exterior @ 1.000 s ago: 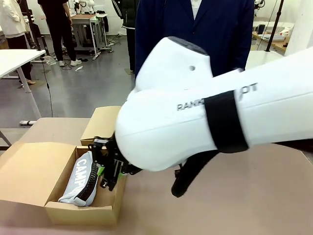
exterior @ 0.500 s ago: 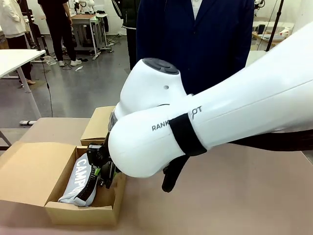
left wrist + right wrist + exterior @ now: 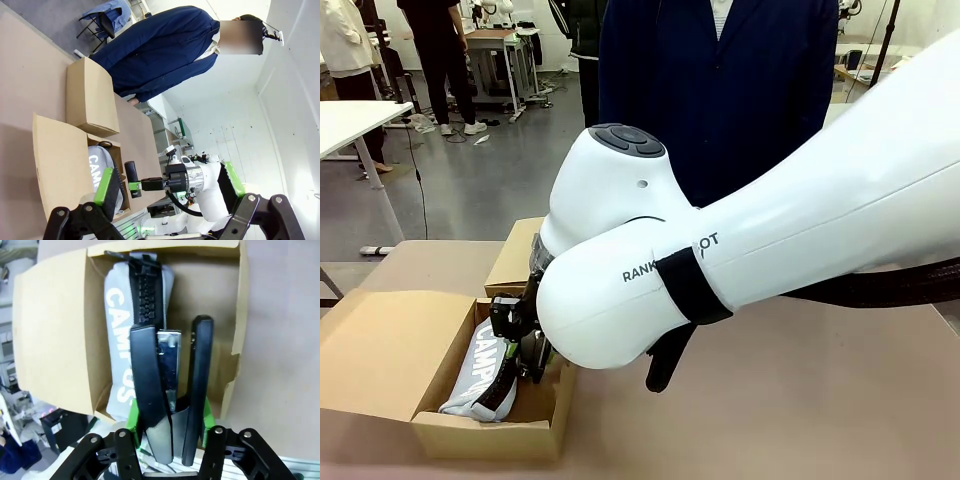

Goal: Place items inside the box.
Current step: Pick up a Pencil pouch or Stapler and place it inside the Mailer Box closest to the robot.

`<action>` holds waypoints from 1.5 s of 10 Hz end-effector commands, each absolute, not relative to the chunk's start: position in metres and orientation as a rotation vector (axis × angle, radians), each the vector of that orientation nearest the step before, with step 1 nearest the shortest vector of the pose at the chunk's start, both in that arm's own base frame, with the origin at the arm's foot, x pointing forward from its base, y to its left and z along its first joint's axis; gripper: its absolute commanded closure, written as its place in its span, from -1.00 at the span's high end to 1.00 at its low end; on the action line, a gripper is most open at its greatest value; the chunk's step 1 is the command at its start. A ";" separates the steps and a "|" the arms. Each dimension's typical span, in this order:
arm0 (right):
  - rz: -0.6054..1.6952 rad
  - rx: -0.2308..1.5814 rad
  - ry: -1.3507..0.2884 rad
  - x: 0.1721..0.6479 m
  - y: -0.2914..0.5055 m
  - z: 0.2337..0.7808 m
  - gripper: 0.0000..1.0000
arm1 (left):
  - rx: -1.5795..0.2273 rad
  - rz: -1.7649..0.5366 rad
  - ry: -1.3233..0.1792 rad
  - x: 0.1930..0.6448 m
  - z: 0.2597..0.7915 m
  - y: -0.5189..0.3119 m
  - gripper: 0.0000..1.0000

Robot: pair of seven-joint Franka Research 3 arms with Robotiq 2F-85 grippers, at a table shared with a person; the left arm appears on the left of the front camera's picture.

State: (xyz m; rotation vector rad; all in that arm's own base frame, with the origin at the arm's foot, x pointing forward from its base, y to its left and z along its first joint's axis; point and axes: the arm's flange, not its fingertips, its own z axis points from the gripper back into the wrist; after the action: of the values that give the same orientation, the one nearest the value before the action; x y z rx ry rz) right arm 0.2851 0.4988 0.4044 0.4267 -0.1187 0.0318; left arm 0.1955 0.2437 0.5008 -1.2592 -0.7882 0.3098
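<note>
Gripping the stapler (image 3: 150, 380), the right tool (image 3: 170, 416) points at the box (image 3: 200, 290)'s bare floor beside the pencil case (image 3: 117, 330) for a clean drop; the left tool (image 3: 168, 180) gapes empty.

Two boxes (image 3: 485, 435), one pencil case (image 3: 480, 370), one black stapler (image 3: 172, 390), two sets of jaws.

There are two brown boxes on the bench (image 3: 800, 400), an open one by its near left corner and a closed one behind it, and two flaps can be counted folding out from the open one. One grey pencil case with one black zip lies in the open box. There is one black stapler with one shiny metal strip down its middle. There are two sets of jaws, the left jaws and the right jaws, and each set has two fingers (image 3: 107, 182) with green on them. One big white arm (image 3: 770, 230) wears one black strap. One person (image 3: 720, 90) in a dark blue coat stands at the far edge of the bench.
</note>
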 end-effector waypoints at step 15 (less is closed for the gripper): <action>0.195 0.917 0.016 0.237 0.309 0.481 1.00 | -1.275 0.294 -0.814 0.196 0.503 0.244 1.00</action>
State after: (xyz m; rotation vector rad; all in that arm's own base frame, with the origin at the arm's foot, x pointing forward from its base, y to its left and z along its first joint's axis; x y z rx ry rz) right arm 0.2577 0.4059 0.4961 0.8385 -0.0223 0.1759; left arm 0.1953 0.2439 0.5012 -1.2586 -0.7892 0.3097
